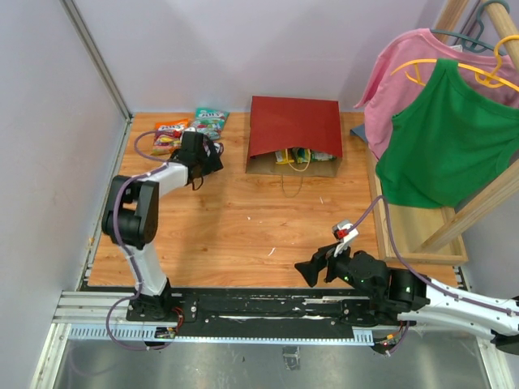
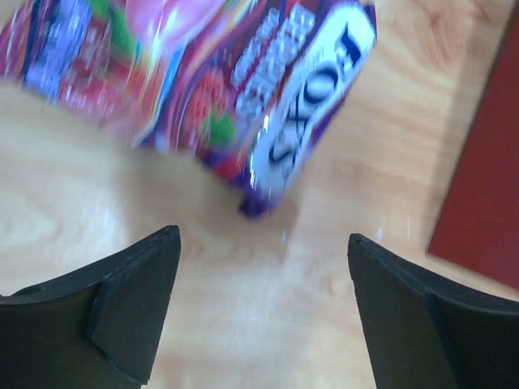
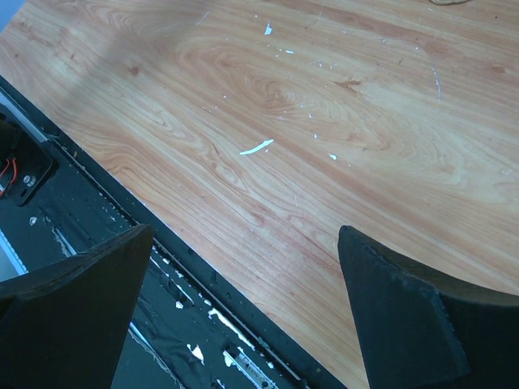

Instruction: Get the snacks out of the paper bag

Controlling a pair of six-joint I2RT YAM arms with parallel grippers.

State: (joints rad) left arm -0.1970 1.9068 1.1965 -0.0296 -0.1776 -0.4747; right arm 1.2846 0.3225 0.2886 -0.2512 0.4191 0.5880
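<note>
Noting our left gripper gaping over the wooden counter, glossy purple candy packet lying free just ahead; snacks are sitting rightward in the dark red paper bag mouth; we are judging the wide right gripper farther.

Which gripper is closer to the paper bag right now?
Left. The left gripper hovers open just left of the paper bag, over a purple packet. The right gripper sits open at the table's near edge, well short of the bag.
</note>
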